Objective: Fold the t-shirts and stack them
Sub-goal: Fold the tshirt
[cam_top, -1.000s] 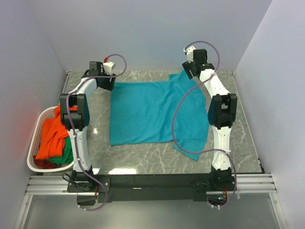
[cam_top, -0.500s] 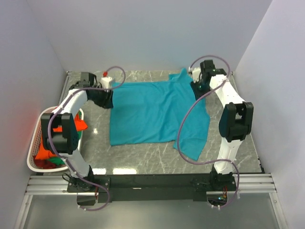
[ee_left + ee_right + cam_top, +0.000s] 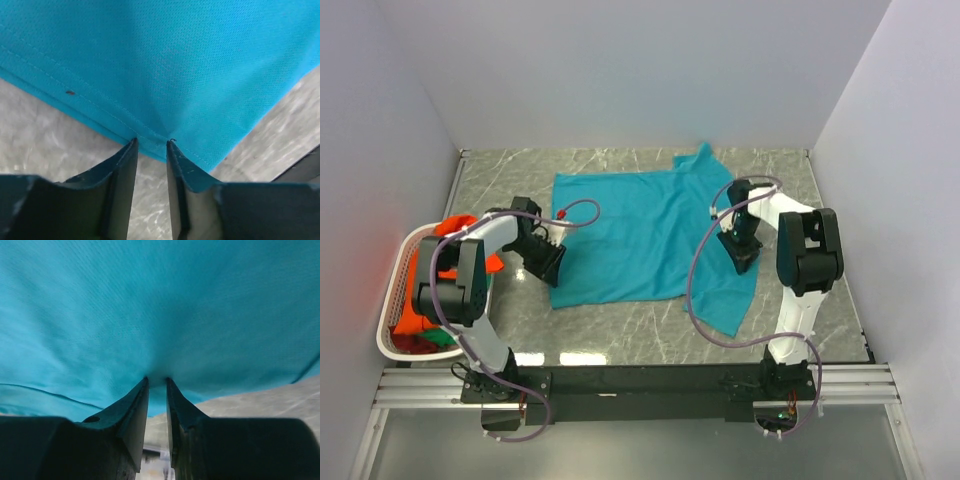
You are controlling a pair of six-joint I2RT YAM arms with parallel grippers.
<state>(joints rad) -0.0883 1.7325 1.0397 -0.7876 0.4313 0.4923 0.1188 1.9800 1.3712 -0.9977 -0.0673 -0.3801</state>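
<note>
left gripper (image 3: 151,145) now at the teal shirt (image 3: 630,235) hem by its near-left corner. right gripper (image 3: 156,381) just over its right side. Both arms came back from the far edge, jaws narrowing. Shirt lies spread on the table (image 3: 620,330). Looks like the next fold is starting.

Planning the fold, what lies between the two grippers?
Only the teal t-shirt, spread out from left gripper to right gripper, seen in the top view.

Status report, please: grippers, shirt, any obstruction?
Left gripper at teal t-shirt hem. Right gripper over its right side. Shirt spread on table. Nothing in the way.
</note>
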